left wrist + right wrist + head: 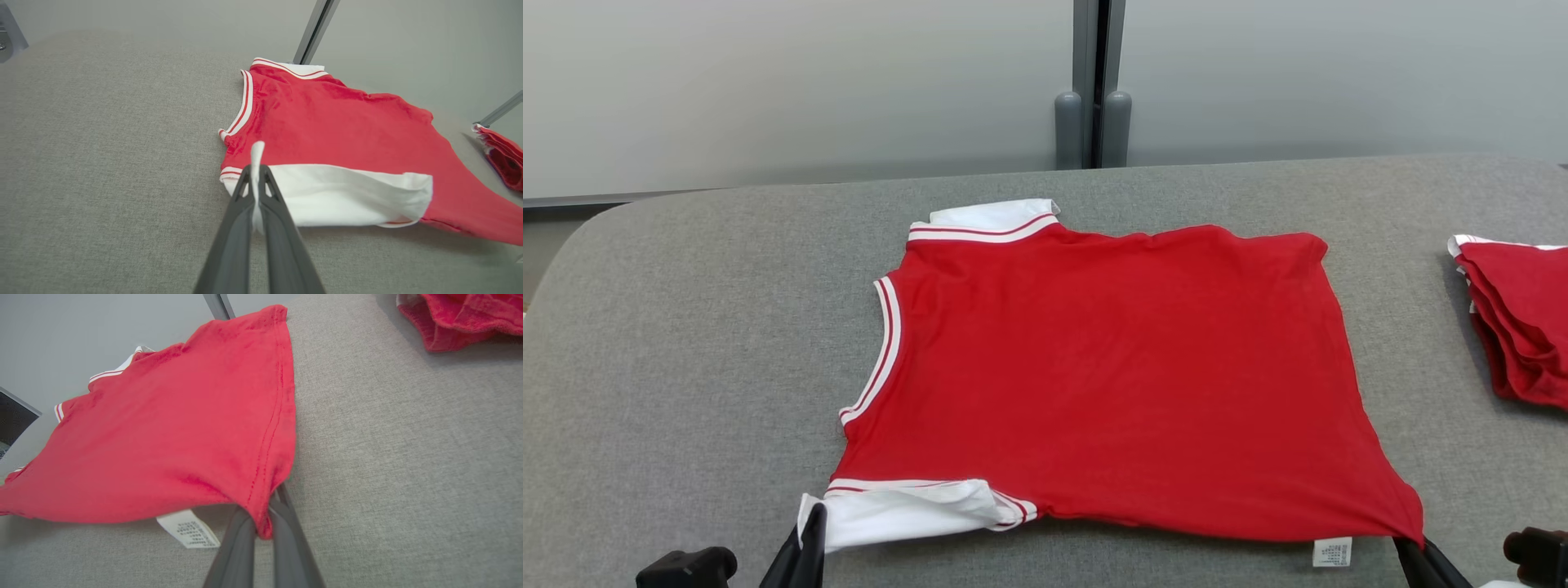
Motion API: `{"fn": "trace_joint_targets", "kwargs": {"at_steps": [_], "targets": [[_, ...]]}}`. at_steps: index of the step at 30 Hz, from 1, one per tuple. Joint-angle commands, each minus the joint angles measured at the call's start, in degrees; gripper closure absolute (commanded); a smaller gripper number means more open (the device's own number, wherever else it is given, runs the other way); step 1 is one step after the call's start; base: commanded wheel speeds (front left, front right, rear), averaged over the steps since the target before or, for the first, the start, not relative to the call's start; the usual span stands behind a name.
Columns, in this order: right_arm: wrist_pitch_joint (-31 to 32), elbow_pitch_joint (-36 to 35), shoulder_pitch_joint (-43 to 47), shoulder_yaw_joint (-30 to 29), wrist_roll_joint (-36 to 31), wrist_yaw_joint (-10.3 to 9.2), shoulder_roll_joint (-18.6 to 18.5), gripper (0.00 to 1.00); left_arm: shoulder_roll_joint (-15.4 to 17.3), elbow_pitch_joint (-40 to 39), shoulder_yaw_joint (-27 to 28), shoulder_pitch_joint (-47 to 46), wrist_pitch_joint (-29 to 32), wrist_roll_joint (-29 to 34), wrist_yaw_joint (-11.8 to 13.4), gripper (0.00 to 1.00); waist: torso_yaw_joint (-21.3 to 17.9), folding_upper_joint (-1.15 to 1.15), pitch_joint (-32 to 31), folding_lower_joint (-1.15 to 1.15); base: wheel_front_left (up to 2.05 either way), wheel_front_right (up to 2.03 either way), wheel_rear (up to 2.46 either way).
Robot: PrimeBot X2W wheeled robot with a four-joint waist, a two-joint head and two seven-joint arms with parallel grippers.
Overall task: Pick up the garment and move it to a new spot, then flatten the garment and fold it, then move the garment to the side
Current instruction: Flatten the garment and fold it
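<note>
Grey fabric-covered bench (686,327): broad surface with a rounded far-left corner; carries every cloth item listed below.
Pale grey wall panels (768,90): stand behind the bench's far edge, split by a dark grey upright post (1094,82).
Red short-sleeved garment with white striped collar and cuffs (1111,367): at the middle of the bench, spread mostly flat; collar at the far left, hem to the right; light creases along the far edge; near-right corner drawn out to a point.
Folded stack of red garments (1523,327): at the bench's right side, well apart from the spread garment, partly cut off by the head view's edge.
White sleeve (915,506): at the garment's near-left corner, folded over on itself, its red-striped cuff lying towards the right.
Left tool (809,535): lower left of the head view; fingers pinched together on the tip of the white sleeve, with a tongue of white cloth standing up between them.
Right tool (1411,549): lower right of the head view; fingers clamped on the garment's near-right hem corner, red cloth bunched over the tips.
White printed care label (1332,552): at the garment's near edge, just beside the right tool.
</note>
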Motion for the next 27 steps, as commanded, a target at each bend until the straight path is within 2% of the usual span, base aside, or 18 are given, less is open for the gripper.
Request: {"fn": "trace_joint_targets", "kwargs": {"at_steps": [1,5,10,18,22,23,24,25,26,27], "targets": [[0.9,-0.5,0.6,-0.7,-0.7,0.0,0.2,1.0,0.3,0.1,0.2,-1.0,0.0,-0.4,0.1,1.0,0.0,0.0,0.2,0.0,0.0,0.0,0.0],[3.8,-1.4,0.0,-2.2,-1.3,0.0,1.5,1.0,0.8,2.0,0.0,-3.5,-0.4,-0.7,-0.7,1.0,-0.2,0.0,1.3,0.0,0.0,0.0,0.0],[5.9,-1.3,-4.1,-2.9,-1.6,0.0,1.2,1.0,1.8,5.8,-0.2,-9.8,-1.8,-0.7,-2.6,1.0,-0.7,0.0,4.2,0.0,0.0,0.0,0.0],[5.3,3.3,-13.7,-2.3,-0.4,0.0,-0.9,1.0,2.6,16.1,-1.5,-23.3,-4.7,-0.9,-5.9,1.0,-1.5,0.0,9.9,0.0,0.0,0.0,0.0],[4.2,5.5,-16.6,-0.8,0.2,0.0,-1.4,1.0,2.5,20.6,-1.6,-27.3,-7.3,-0.7,-6.7,1.0,-1.7,0.0,11.3,0.0,0.0,0.0,0.0],[3.8,6.2,-17.3,-0.1,0.2,0.0,-1.7,0.97,2.6,22.0,-1.6,-28.3,-8.3,-0.5,-6.9,1.0,-1.9,0.0,11.7,0.0,0.0,0.0,0.0],[2.6,6.4,-18.2,0.5,0.3,0.0,-2.0,0.53,2.6,23.2,-1.5,-29.1,-9.2,-0.4,-7.0,1.0,-2.1,0.0,12.1,0.0,0.0,0.0,0.0],[1.8,6.7,-18.9,1.1,0.8,0.0,-2.0,0.0,2.4,24.3,-1.2,-30.0,-10.2,-0.7,-7.0,1.0,-2.2,0.0,12.5,0.0,0.0,0.0,0.0],[0.8,7.0,-19.4,1.6,0.9,0.0,-2.2,0.0,2.4,25.4,-1.0,-30.7,-11.1,-0.8,-7.1,0.97,-2.3,0.0,12.9,0.0,0.0,0.0,0.0],[-0.3,7.3,-19.9,1.8,1.1,0.0,-2.4,0.0,2.4,26.4,-0.8,-31.5,-12.1,-0.6,-7.0,0.84,-2.4,0.0,13.1,0.0,0.0,0.0,0.0]]}}
